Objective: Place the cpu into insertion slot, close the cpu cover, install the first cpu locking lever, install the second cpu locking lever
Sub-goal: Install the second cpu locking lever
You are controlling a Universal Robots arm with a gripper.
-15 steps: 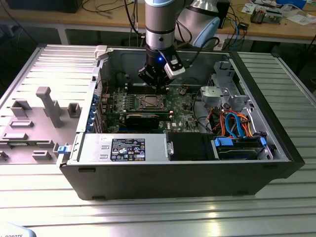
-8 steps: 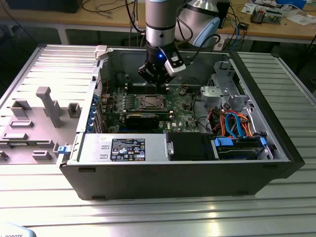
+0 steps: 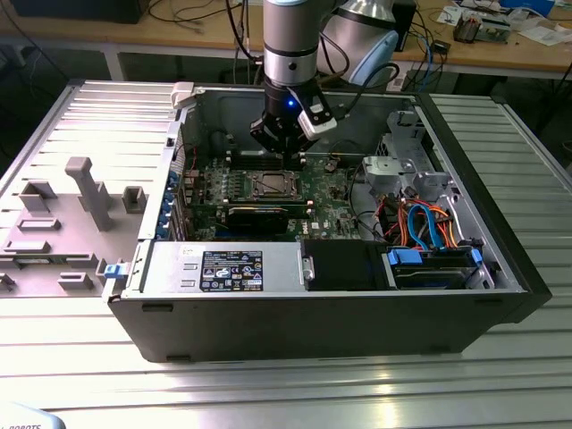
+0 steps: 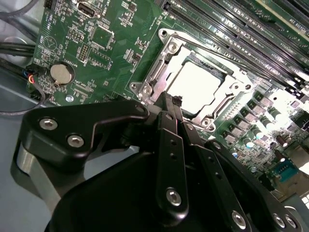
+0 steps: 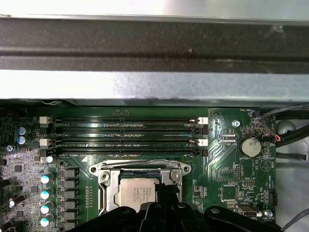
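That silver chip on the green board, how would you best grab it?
From straight above, by two opposite edges. The cpu lies flat and recessed, only its top face showing, and the cpu cover frames its rim, so the edges probably can't be pinched until that frame is lifted.

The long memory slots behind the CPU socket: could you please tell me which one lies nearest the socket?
The last slot of the parallel row in the first wrist view, running right along the socket's silver frame; the other slots lie farther off, toward the case wall.
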